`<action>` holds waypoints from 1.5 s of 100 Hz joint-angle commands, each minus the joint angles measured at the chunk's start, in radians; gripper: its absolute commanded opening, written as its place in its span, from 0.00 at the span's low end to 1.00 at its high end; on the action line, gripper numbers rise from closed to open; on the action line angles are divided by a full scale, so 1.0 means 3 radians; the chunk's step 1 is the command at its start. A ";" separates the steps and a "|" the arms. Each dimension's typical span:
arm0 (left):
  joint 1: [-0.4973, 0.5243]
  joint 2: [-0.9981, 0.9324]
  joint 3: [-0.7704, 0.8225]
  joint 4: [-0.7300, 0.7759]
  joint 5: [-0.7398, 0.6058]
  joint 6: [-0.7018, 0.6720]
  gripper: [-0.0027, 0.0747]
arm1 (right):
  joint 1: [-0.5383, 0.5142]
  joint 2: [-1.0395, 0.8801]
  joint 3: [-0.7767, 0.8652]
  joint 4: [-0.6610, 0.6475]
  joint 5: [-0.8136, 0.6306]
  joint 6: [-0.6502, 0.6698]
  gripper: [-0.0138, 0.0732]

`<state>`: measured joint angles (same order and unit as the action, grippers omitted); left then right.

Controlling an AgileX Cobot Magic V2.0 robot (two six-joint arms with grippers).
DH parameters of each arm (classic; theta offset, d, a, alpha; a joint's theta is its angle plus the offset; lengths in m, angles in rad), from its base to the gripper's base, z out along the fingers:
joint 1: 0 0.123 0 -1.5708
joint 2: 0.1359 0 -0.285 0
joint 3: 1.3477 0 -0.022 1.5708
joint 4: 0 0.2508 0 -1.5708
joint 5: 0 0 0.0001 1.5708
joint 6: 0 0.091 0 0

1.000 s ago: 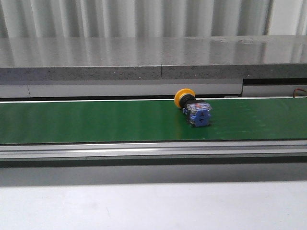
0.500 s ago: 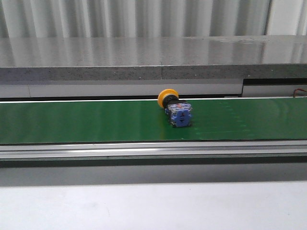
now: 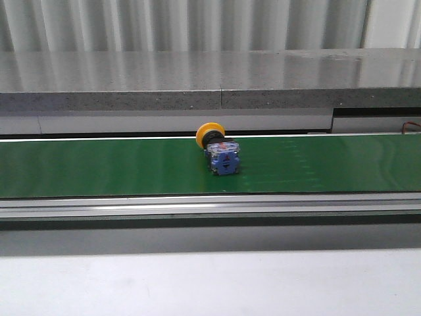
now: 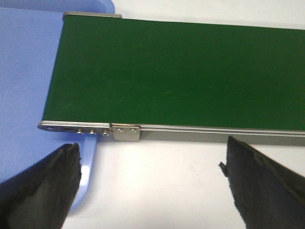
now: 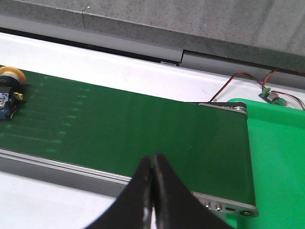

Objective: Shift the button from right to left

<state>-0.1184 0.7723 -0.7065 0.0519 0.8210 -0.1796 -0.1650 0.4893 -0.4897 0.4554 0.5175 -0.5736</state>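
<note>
A corrugated wall and a grey stone shelf (image 3: pixel 210 79) back the long green conveyor belt (image 3: pixel 99 168) crossing in front of me. A blue tray (image 4: pixel 24 95) sits under its left end, a green tray (image 5: pixel 279 157) at its right. My left gripper (image 4: pixel 151 183) is spread wide; my right gripper (image 5: pixel 152 191) is pinched together, empty. The button (image 3: pixel 218 151) lies on its side mid-belt, near the far edge.

1. Even, bright overhead light; pale streaks of glare run down the grey ledge (image 3: pixel 197 82) in the upper front view.
2. Soft, short shadow under the button (image 3: pixel 219 153); it looks slightly blurred.
3. Dark fingers (image 4: pixel 40 191) in the lower left wrist view are out of focus.
4. The green belt (image 5: pixel 143 138) shows faint sheen marks.
</note>
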 commanded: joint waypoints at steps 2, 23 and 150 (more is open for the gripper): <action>0.0006 0.0068 -0.0122 -0.0209 -0.0247 -0.0030 0.81 | 0.0003 0.0007 -0.0085 0.0058 -0.0205 -0.0007 0.08; -0.0088 0.0518 -0.0379 -0.0402 -0.0340 -0.0030 0.81 | 0.0003 0.0007 -0.0085 0.0058 -0.0205 -0.0007 0.08; -0.1306 0.2895 -0.1906 -0.0553 -0.0681 -0.0234 0.79 | 0.0003 0.0007 -0.0085 0.0058 -0.0195 -0.0007 0.08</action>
<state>-0.4984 1.6550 -1.2381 -0.1138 0.6609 -0.2384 -0.1650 0.4893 -0.4897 0.4554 0.5181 -0.5736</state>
